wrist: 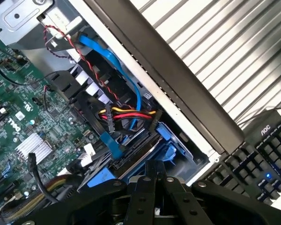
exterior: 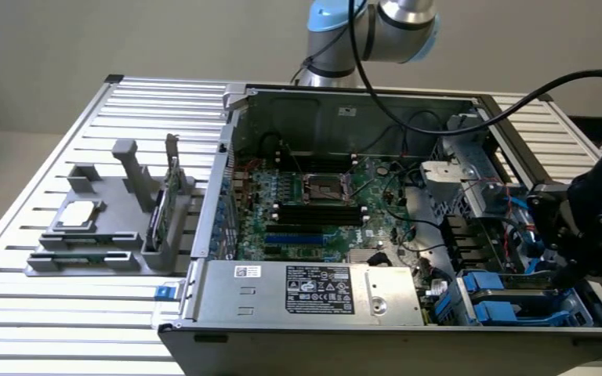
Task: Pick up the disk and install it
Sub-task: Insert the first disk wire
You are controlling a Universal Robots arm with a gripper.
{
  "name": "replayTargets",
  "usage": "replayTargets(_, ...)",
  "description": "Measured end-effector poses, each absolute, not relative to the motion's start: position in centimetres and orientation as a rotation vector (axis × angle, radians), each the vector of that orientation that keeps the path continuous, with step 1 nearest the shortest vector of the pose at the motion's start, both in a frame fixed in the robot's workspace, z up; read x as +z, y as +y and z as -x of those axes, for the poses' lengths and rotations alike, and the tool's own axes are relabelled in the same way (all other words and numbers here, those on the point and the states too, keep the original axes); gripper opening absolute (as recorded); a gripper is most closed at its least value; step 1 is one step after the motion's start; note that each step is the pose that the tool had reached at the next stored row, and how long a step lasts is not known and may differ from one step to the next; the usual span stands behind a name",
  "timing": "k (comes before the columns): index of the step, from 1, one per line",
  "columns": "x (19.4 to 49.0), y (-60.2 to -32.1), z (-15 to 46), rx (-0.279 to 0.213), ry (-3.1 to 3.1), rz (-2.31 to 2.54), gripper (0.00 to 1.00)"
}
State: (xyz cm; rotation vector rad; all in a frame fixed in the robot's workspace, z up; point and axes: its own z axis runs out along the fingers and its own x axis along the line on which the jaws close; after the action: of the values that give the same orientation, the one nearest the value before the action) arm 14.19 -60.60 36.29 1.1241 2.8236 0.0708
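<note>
Disk (exterior: 489, 291): sits in the drive bay at the lower right of the exterior view, inside the open computer case (exterior: 385, 352). Its bright blue side rails are plain to see, and most of its metal face is hidden. In the wrist view the blue rails (wrist: 166, 136) lie just beyond the tool.
Tool (exterior: 570, 270): hangs over the bay at the right edge of the exterior view, just above the disk. In the wrist view its black fingers (wrist: 152, 180) are pressed together with nothing between them.
Cables: a red, yellow and black bundle (wrist: 129, 114) and a flat blue cable (wrist: 112, 58) run just beside the bay.
Power supply (exterior: 322, 290): a silver box with a white label, to the exterior view's left of the bay.
Motherboard (exterior: 312, 204): green, in the middle of the case.
Holder (exterior: 103, 243): a grey rack on the slatted worktop (exterior: 71, 117), at the exterior view's left. It carries a square chip (exterior: 79, 213) and an upright green card (exterior: 157, 221).
Keyboard (wrist: 267, 173): black, outside the case wall.
</note>
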Motion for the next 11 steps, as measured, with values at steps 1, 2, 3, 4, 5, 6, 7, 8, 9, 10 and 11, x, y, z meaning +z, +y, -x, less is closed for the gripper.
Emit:
replayTargets(1,36.26,-60.6,-14.19,0.07,2.816,-1.142,0.11)
replayTargets(2,36.23,-60.6,-14.19,0.069,2.808,-1.162,0.11)
replayTargets(3,36.21,-60.6,-14.19,0.069,2.801,-1.179,0.11)
replayTargets(4,36.2,-60.61,-14.2,0.068,2.794,-1.196,0.11)
replayTargets(5,36.2,-60.61,-14.2,0.069,2.788,-1.212,0.11)
replayTargets(6,36.2,-60.62,-14.2,0.069,2.781,-1.228,0.11)
replayTargets(7,36.2,-60.63,-14.2,0.071,2.776,-1.24,0.11)
replayTargets(8,36.18,-60.67,-14.19,0.073,2.772,-1.252,0.11)
replayTargets(9,36.18,-60.71,-14.2,0.075,2.768,-1.261,0.11)
replayTargets(10,36.18,-60.75,-14.19,0.079,2.766,-1.268,0.11)
replayTargets(11,36.19,-60.8,-14.2,0.082,2.765,-1.273,0.11)
